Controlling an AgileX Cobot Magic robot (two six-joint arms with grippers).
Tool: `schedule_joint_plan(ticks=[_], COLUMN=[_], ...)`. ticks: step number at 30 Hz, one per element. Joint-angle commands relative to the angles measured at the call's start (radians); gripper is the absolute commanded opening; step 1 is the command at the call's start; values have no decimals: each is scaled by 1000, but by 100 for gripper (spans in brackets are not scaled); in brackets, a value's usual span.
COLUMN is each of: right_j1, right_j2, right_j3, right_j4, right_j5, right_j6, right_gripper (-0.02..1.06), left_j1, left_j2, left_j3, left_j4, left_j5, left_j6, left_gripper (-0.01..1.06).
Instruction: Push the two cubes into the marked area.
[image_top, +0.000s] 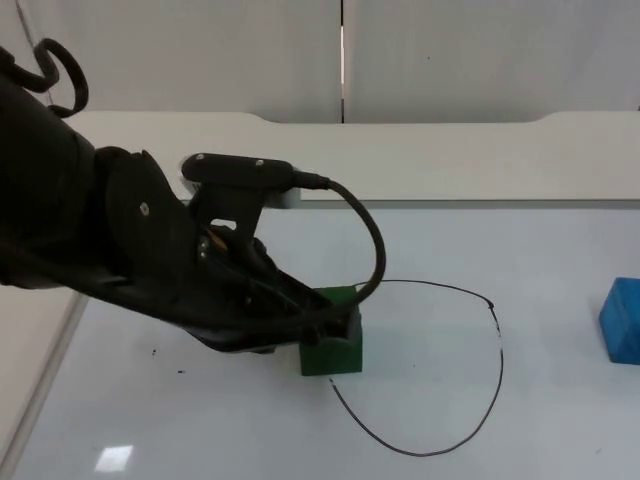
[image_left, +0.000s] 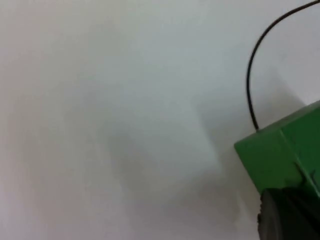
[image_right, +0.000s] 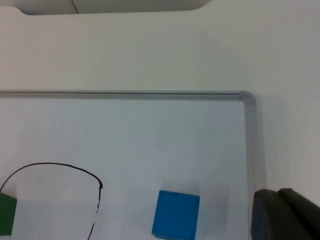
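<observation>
White worktop (image_top: 560, 420) ends at a grey wall; seen from the top, a black outline (image_top: 497, 370) marks the area, open on its left. Green cube (image_top: 333, 340) sits at that left opening, straddling the boundary. Left claw (image_top: 325, 322) presses on its left side; the fingers are shut. Blue cube (image_top: 622, 320) lies well right of the outline, near the picture's right edge.

Left wrist view: green cube (image_left: 277, 157) touches the black fingertip (image_left: 287, 215), with the outline (image_left: 251, 80) beyond it and bare worktop on the far side.

Right wrist view: blue cube (image_right: 176, 214) rests just right of the outline (image_right: 98, 200), near the worktop's raised edge (image_right: 248, 145). Right arm waits; its claw is shut.

Risk: an off-centre push may spin the green cube off line. Room inside the outline is ample; the blue cube has little margin to the right.
</observation>
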Motion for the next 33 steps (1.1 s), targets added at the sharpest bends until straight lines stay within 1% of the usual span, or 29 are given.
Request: schedule_joint_plan(ticks=[1, 10, 15, 21, 24, 28, 33], right_j1=[-6, -6, -6, -6, -6, -6, -6], right_j2=[-6, -6, -6, -6, -6, -6, -6], right_j3=[1, 1, 1, 1, 1, 1, 1], right_j4=[3, 5, 5, 5, 5, 5, 5], right_j5=[-11, -7, -7, -5, -5, -5, -1], right_j6=[-8, -8, -8, -10, -10, -10, -10], right_gripper=[0, 0, 0, 0, 0, 0, 0], left_j1=[-9, -9, -11, -11, -22, -50, -55], left_j2=[0, 0, 0, 0, 0, 0, 0], left_j3=[-3, -3, -3, -3, -3, -3, -3], left_j4=[-15, -15, -15, -13, -8, -6, 0], left_j5=[-16, -16, -37, -33, -33, -60, -67], left_j6=[-2, -2, -2, -2, -2, -2, -2], left_gripper=[0, 0, 0, 0, 0, 0, 0])
